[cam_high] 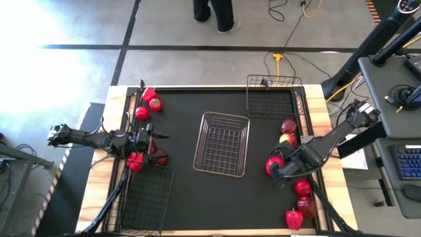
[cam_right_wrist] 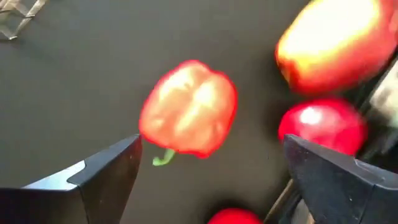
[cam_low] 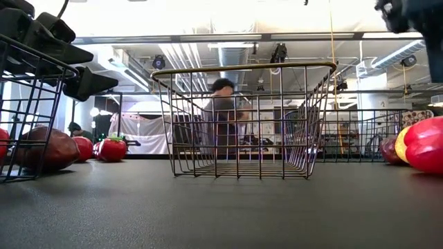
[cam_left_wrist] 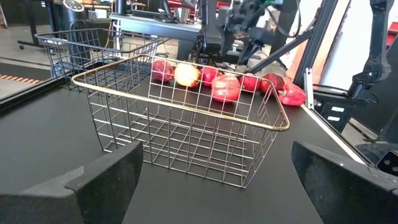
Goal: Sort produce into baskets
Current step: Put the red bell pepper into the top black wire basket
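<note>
The silvery basket (cam_high: 222, 143) stands mid-table and is empty; it also shows in the left wrist view (cam_left_wrist: 186, 124). One black basket (cam_high: 273, 97) stands at the far right, another (cam_high: 146, 201) at the near left. My right gripper (cam_right_wrist: 211, 146) is open just above a red bell pepper (cam_right_wrist: 189, 115), which lies on the mat beside a yellow-red apple (cam_right_wrist: 339, 43) and a dark red apple (cam_right_wrist: 320, 124). My left gripper (cam_left_wrist: 216, 155) is open and empty. It hovers at the table's left (cam_high: 158, 139), pointing toward the silvery basket, above some red produce (cam_high: 136, 161).
More red produce lies at the far left (cam_high: 148, 99) and along the right edge (cam_high: 302, 197), with a pepper (cam_high: 294, 218) at the near right corner. The mat between the baskets is bare. A person (cam_low: 223, 117) stands beyond the table's far edge.
</note>
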{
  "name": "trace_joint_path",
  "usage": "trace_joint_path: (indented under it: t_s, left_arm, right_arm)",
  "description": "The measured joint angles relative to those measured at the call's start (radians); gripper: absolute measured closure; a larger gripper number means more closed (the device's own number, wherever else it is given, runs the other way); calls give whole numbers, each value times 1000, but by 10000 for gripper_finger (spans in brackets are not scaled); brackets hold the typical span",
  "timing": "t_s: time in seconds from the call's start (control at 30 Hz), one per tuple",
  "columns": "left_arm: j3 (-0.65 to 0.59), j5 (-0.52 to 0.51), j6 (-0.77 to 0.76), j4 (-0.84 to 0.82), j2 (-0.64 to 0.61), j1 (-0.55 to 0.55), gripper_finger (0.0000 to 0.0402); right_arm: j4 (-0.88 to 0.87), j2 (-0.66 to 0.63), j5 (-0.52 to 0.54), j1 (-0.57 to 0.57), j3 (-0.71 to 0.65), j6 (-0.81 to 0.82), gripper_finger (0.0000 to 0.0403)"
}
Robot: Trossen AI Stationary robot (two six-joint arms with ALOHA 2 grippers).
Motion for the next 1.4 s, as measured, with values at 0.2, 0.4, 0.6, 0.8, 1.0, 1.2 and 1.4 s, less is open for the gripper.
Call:
trace_joint_path:
  t_s: [0.2, 0.4, 0.6, 0.8, 1.0, 1.2, 1.4]
  left_arm:
    - [0, 0, 0, 0, 0, 0, 9]
    - [0, 0, 0, 0, 0, 0, 9]
    - [0, 0, 0, 0, 0, 0, 9]
    - [0, 0, 0, 0, 1, 0, 9]
    - [0, 0, 0, 0, 1, 0, 9]
    - [0, 0, 0, 0, 1, 0, 9]
    - [0, 0, 0, 0, 1, 0, 9]
  right_arm:
    - [167, -95, -28, 0, -94, -35, 25]
    - [187, -105, -23, -5, -101, -41, 25]
    - [170, -64, -83, -60, -116, -46, 19]
    - [173, -10, -152, -130, -129, -74, 5]
    - [256, 31, -191, -191, -130, -113, 3]
    - [268, 87, -187, -225, -142, -75, 3]
    - [273, 122, -194, -264, -179, -72, 13]
